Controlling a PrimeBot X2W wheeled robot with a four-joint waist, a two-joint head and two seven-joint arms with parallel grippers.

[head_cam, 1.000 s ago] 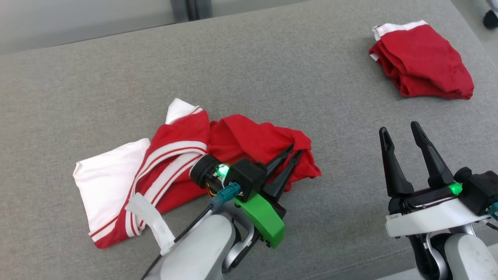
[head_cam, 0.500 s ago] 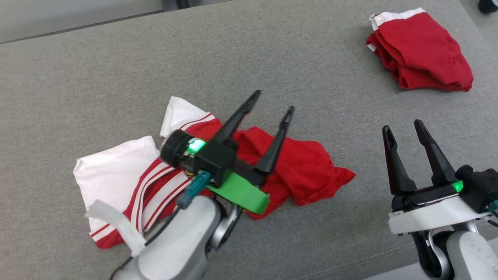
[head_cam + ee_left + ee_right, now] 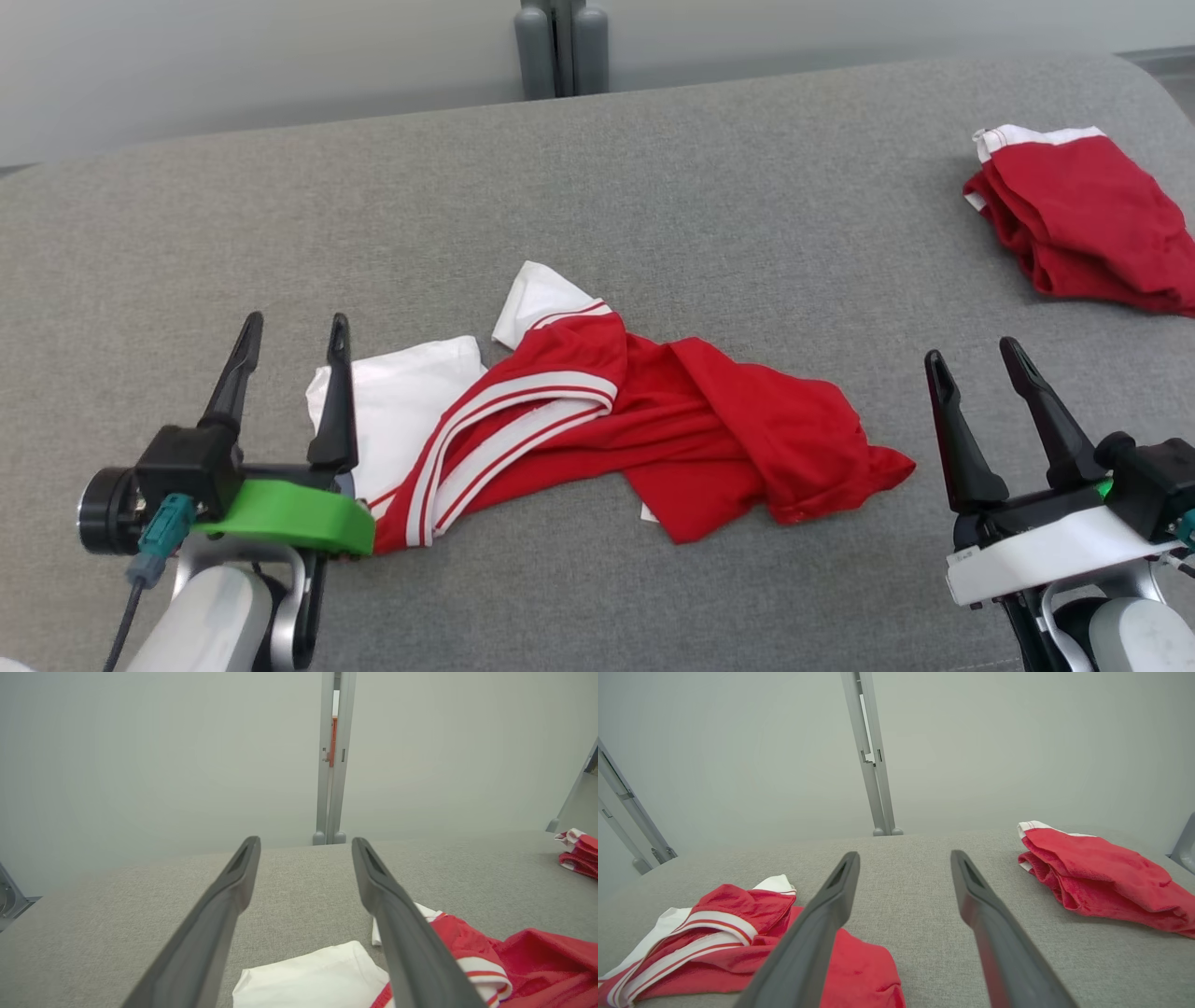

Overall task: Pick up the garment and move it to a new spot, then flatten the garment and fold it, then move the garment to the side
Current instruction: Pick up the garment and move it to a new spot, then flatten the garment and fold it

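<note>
The garment (image 3: 709, 429) is red and white, and it lies in a crumpled heap on the grey cushion (image 3: 653, 215), between my two grippers. Nothing is holding it.

My left gripper (image 3: 295, 325) has its two fingers spread apart with nothing between them. The white part of the garment lies just beside its right finger, on the inner side. In the left wrist view, a white corner lies low down between the two fingers, and the red part with white stripes goes off to the right of the right finger. I cannot tell if that finger touches the cloth.

My right gripper (image 3: 972, 353) also has its fingers spread wide, and they hold nothing. The red end of the garment is near its left finger but apart from it. In the right wrist view, the garment lies to the left of the left finger and runs behind it.

A second red garment (image 3: 1083, 219) with a white edge lies folded past the right gripper's fingertips, off to the right and well apart from them. Far ahead of both grippers, a grey post (image 3: 560, 47) stands against a pale wall (image 3: 233, 65).
</note>
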